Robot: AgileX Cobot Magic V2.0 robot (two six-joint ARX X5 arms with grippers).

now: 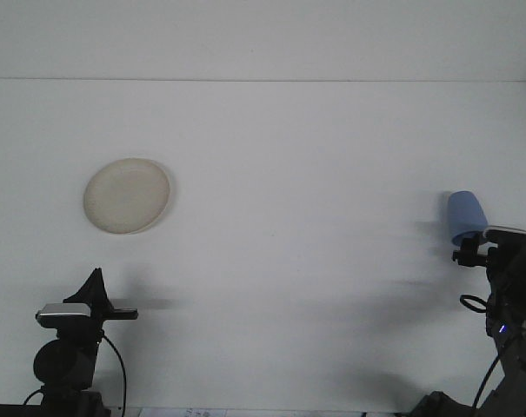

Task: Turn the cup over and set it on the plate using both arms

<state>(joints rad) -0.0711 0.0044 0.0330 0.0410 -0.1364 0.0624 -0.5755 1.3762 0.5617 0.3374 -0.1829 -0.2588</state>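
The blue cup (467,217) lies on its side on the white tabletop (297,174), just beyond the right pincer (471,252), whose body hides the cup's lower rim. Whether that pincer is spread or pressed together, I cannot tell. The left pincer (96,282) hangs far off to the side, its gap unreadable too, with the cream plate (127,195) just beyond it. The risk is a blind approach: a fingertip could nudge the light cup, rolling or sliding it away. Flipped, the cup faces a long crossing to the plate, likely a handover, where a loose pinch could drop it.
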